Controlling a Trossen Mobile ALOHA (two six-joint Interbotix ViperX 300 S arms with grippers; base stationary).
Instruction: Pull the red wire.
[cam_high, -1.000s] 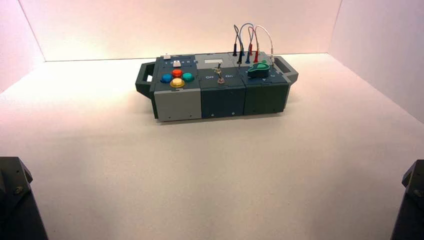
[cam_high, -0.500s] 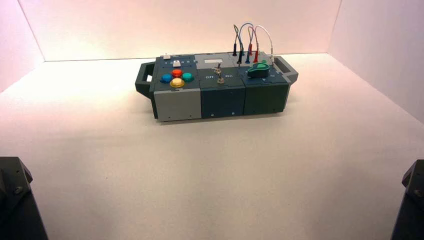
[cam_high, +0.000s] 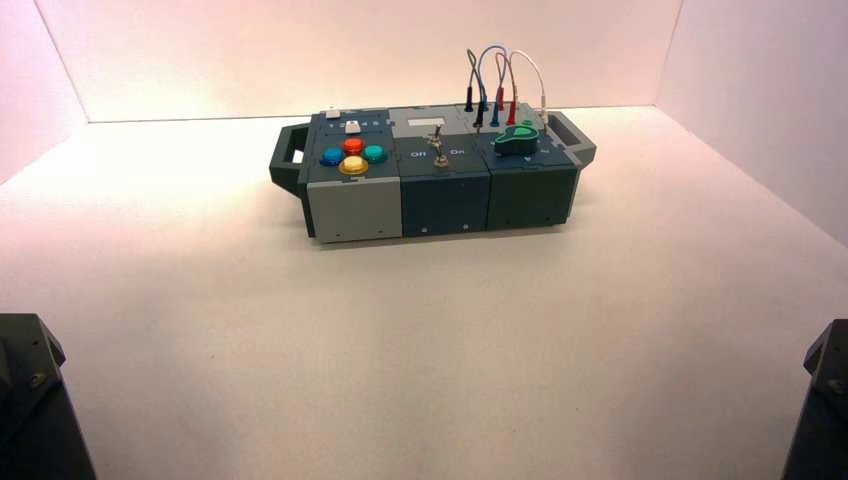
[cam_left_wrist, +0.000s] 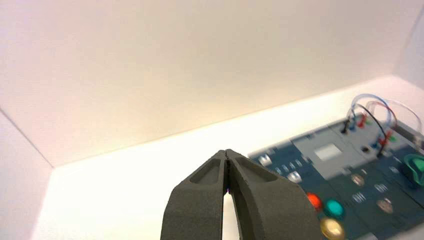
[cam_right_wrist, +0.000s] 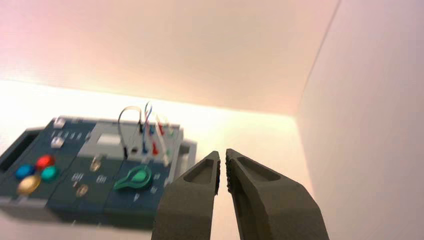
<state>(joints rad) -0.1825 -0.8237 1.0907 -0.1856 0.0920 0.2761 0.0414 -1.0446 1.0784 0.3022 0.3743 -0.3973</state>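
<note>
From what I can see, this is a robot test station, perhaps in a lab: a wide pale table enclosed by plain walls, and on it one box with coloured buttons, switches and wires.

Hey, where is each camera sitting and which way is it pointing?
High view: above and behind the arms, looking down at the box; a bit of each arm shows at the lower corners.
Left wrist view: on the left arm, facing the back wall and the box; left gripper shows.
Right wrist view: on the right arm, facing likewise; right gripper shows.
Both wrist views share the box and wires.
</note>
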